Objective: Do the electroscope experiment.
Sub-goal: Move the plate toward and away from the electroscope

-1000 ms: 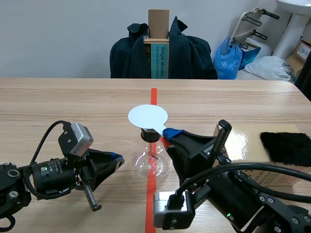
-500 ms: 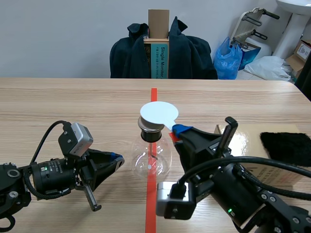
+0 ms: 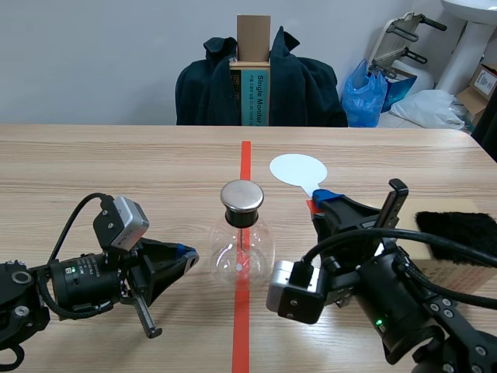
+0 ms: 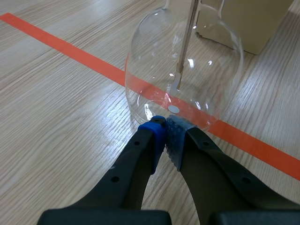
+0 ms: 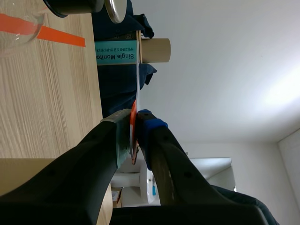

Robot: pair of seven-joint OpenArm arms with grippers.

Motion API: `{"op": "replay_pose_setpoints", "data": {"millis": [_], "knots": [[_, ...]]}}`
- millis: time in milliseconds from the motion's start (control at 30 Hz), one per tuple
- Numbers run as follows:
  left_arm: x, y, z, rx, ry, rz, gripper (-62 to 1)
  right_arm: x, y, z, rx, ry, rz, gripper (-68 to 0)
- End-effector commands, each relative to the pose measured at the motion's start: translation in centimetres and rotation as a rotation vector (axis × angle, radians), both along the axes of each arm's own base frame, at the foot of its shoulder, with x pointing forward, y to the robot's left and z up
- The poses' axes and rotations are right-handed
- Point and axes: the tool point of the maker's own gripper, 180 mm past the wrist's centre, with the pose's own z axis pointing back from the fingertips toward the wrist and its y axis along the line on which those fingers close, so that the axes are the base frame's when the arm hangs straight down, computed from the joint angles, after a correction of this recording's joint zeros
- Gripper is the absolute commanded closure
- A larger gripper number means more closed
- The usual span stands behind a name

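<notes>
Charging step: R gripper (image 3: 320, 200) clamps disc (image 3: 297, 168) at flask's (image 3: 242, 252) 1 o'clock, L gripper (image 3: 186, 254) clenched empty; next prob. disc onto cap (image 3: 242, 196).

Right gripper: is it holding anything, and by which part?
The right gripper pinches the white disc paddle by its orange-red handle end.

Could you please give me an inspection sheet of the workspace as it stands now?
Surface: wooden table, orange tape line down the middle.
Job's things: glass flask with metal cap, upright on the tape; white disc raised beside the cap, apart from it.
Clutter: black cloth on cardboard box.
Grippers: left gripper shut, empty, at the flask's base; right gripper shut on white disc.
Cables: black cables loop over both arms.
Surroundings: dark jacket, blue bag.
</notes>
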Motion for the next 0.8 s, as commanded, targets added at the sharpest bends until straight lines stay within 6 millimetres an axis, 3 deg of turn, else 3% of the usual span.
{"op": "replay_pose_setpoints", "data": {"millis": [0, 300, 767], "knots": [[0.6, -0.2, 1.2, -0.031, -0.031, 0.004, -3.1, 0.1, -0.4, 0.7, 0.003, -0.023, -0.008, -0.7], [0.6, -0.2, 1.2, -0.031, -0.031, 0.004, -3.1, -0.1, 0.1, 0.7, 0.003, -0.024, 0.018, -0.7], [0.6, -0.2, 1.2, -0.031, -0.031, 0.004, -3.1, -2.3, 3.4, 1.3, 0.011, -0.059, 0.239, -0.7]]}}
